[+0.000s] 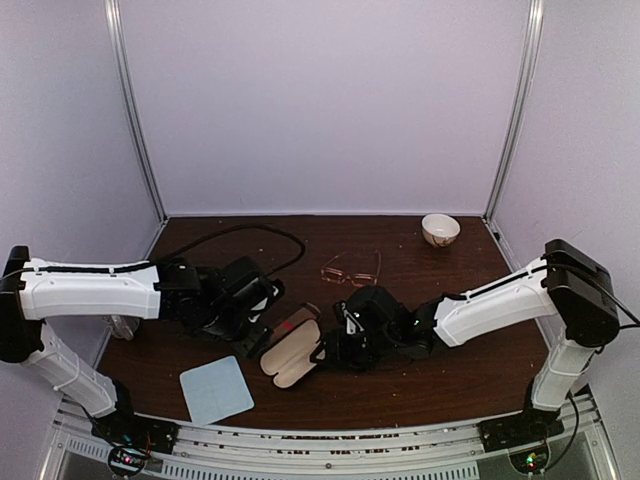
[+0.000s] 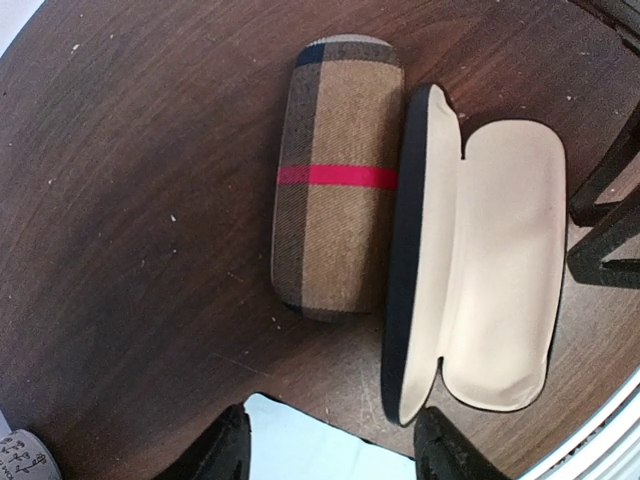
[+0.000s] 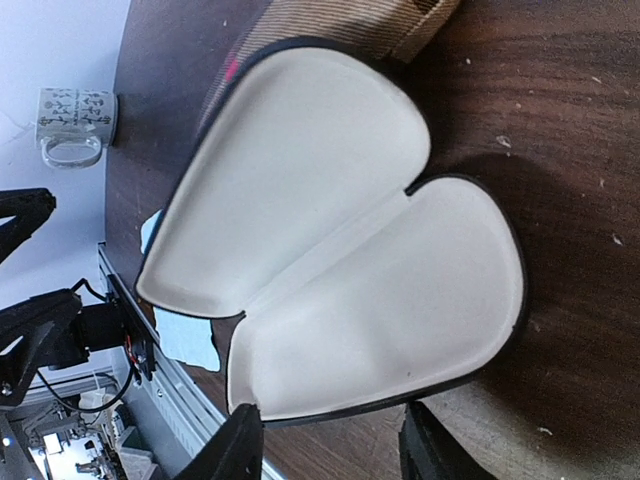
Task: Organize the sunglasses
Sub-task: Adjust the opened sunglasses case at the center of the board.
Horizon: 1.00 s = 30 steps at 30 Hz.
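Note:
One pair of copper wire-framed sunglasses (image 1: pixel 352 270) lies folded-open on the table behind the cases; I see no second pair. A black case (image 1: pixel 292 353) lies open with its cream lining up, and it also shows in the left wrist view (image 2: pixel 480 265) and the right wrist view (image 3: pixel 330 240). A closed brown plaid case with a red stripe (image 2: pixel 340 175) lies beside it. My left gripper (image 2: pixel 335 455) is open and empty, above the table left of the cases. My right gripper (image 3: pixel 335 452) is open and empty at the open case's right rim.
A light blue cloth (image 1: pixel 216 389) lies near the front edge, under my left fingers (image 2: pixel 225 450). A small bowl (image 1: pixel 440 229) stands at the back right. A patterned mug (image 3: pixel 75 125) sits at the far left. A black cable (image 1: pixel 250 232) loops at the back left.

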Motion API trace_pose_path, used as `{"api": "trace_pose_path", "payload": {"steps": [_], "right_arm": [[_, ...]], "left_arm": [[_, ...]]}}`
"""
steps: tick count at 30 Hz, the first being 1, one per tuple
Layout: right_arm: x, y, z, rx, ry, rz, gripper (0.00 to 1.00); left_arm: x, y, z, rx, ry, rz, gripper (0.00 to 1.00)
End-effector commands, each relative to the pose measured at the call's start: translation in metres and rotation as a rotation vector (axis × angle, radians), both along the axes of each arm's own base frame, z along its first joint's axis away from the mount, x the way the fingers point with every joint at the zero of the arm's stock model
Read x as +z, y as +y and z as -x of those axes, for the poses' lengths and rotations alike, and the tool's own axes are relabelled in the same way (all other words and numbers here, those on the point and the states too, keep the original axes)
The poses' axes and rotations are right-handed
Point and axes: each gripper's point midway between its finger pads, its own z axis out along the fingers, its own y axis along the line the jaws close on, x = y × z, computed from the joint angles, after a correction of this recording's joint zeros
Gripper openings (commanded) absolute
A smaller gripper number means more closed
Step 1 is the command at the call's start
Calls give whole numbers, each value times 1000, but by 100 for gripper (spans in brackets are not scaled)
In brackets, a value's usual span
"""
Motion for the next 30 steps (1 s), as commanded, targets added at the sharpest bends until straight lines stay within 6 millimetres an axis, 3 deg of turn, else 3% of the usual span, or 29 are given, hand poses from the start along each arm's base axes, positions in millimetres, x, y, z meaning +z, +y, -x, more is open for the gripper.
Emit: {"api": "trace_pose_path", "payload": {"steps": [1, 24, 30], "right_arm": [[-3, 6, -2, -9, 16, 4, 46], [-37, -12, -22, -72, 69, 1, 17], [-43, -20, -28, -96, 70, 4, 15]], "left_arm": [[4, -1, -6, 9, -36, 34, 58], [-5, -4, -22, 6, -34, 18, 57], [-4, -5, -27, 9, -39, 17, 57]]}}
